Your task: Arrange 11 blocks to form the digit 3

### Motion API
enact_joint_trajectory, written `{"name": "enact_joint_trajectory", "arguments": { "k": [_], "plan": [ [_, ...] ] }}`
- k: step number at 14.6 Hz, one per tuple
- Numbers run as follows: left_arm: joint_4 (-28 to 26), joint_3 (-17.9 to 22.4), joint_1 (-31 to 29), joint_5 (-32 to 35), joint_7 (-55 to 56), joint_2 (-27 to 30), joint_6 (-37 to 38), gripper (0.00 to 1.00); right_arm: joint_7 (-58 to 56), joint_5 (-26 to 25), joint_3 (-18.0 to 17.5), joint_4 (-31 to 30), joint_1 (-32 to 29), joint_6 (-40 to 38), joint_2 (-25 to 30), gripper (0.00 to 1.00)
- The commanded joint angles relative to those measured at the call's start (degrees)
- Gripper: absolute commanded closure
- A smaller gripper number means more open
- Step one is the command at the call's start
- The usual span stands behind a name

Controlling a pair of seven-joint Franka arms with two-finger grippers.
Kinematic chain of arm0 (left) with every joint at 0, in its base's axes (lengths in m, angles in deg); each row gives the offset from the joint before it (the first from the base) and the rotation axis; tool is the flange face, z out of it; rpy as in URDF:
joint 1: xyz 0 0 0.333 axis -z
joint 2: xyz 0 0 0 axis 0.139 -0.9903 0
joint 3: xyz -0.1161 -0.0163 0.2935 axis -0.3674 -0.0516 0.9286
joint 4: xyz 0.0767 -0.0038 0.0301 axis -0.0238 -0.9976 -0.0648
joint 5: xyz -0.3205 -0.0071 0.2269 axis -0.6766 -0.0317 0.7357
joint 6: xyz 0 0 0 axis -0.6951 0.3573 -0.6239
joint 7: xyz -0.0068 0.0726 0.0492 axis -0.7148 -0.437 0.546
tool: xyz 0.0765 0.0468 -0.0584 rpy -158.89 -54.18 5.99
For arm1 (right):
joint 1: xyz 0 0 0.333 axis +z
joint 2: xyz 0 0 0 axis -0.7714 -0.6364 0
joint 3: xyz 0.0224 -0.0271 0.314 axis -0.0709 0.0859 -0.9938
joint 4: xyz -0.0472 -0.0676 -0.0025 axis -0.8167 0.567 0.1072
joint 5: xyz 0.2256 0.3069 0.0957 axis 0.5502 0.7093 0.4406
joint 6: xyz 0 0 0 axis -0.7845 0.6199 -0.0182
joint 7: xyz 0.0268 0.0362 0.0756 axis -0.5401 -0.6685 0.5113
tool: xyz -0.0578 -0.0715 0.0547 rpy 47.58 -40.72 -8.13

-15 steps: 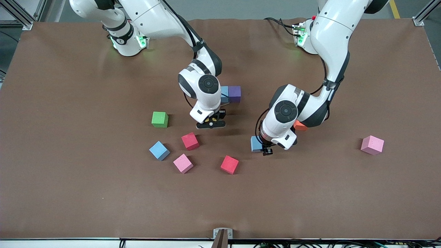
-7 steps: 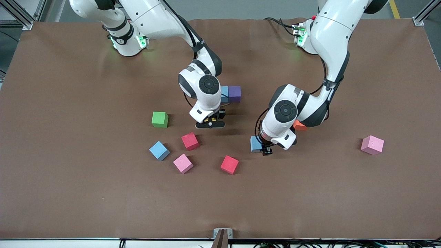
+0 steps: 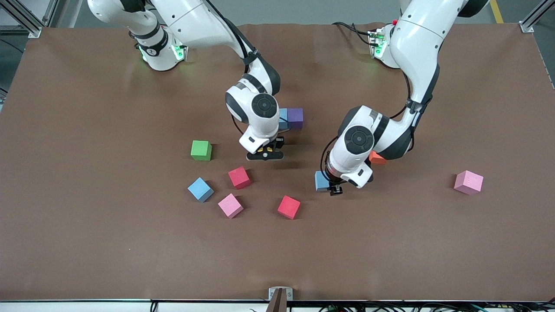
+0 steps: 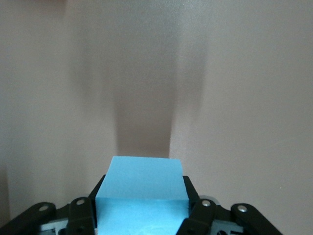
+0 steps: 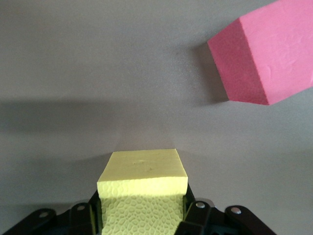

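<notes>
The right gripper (image 5: 142, 215) is closed on a yellow block (image 5: 143, 178), which sits between its two black fingers (image 5: 83, 215). The top face of this block is smooth and the face toward the camera has a small cell pattern. Under it is the brown table (image 5: 73, 73), with a soft dark shadow across it. A red block (image 5: 266, 56) lies on the table, turned at an angle, well apart from the yellow block.
</notes>
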Motion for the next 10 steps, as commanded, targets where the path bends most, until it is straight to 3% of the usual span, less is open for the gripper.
{"name": "enact_joint_trajectory", "arguments": {
  "k": [1,4,5,7,8,9,10],
  "plan": [
    [-0.5,0.0,0.1,1.0,0.3,0.7,-0.2,0.89,1.0,0.8,0.4,-0.1,1.2,-0.8,-0.2,1.00],
    [0.0,0.0,0.1,1.0,0.3,0.6,-0.2,0.89,1.0,0.8,0.4,-0.1,1.2,-0.8,-0.3,0.98],
    [0.2,0.0,0.1,1.0,0.3,0.6,-0.2,0.89,1.0,0.8,0.4,0.0,1.1,-0.8,-0.3,0.93],
    [0.2,0.0,0.1,1.0,0.2,0.6,-0.2,0.89,0.9,0.8,0.4,0.0,0.9,-0.8,-0.3,0.57],
    [0.3,0.0,0.1,1.0,0.2,0.6,-0.2,0.89,1.0,0.8,0.4,-0.1,0.8,-0.8,-0.3,0.22],
    [0.3,0.0,0.1,1.0,0.2,0.6,-0.2,0.89,0.9,0.8,0.5,0.0,0.9,-0.7,-0.3,0.00],
    [0.3,0.0,0.1,1.0,0.2,0.6,-0.2,0.89,0.9,0.8,0.4,0.0,0.8,-0.7,-0.3,0.00]
  ]
}}
